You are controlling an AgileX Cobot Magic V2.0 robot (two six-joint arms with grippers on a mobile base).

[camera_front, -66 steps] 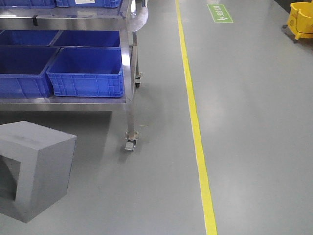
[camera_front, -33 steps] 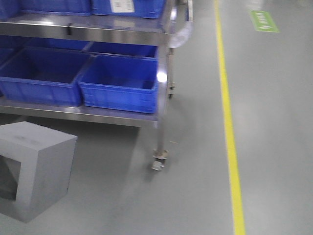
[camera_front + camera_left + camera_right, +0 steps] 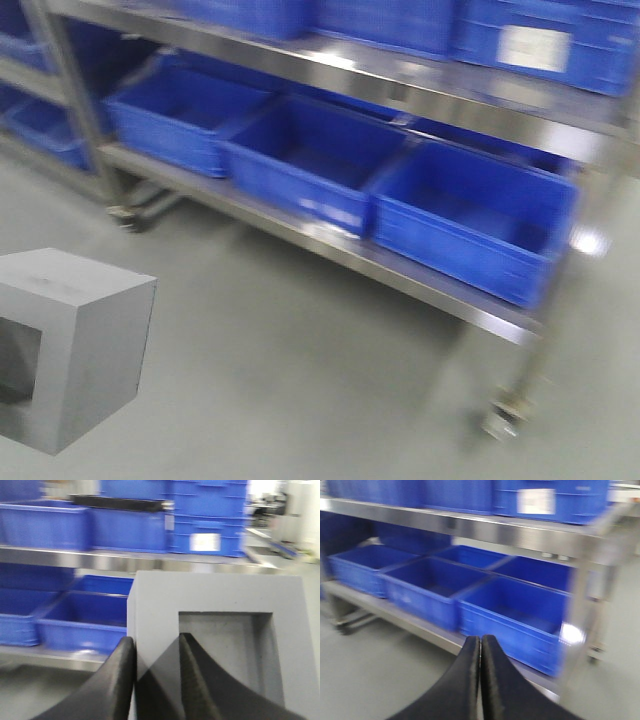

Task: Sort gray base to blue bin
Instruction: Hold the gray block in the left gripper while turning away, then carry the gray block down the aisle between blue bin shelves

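Left gripper (image 3: 156, 680) pinches only one wall of the base (image 3: 215, 597), so it may twist loose or clip the upper shelf (image 3: 400, 85) above the bin (image 3: 460, 245)

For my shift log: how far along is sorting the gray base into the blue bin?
Done: the left gripper is shut on one wall of the gray base. In hand: the base is held in front of the steel shelf. Left: putting it into a blue bin; the bins in view look empty. The right gripper is shut, empty.
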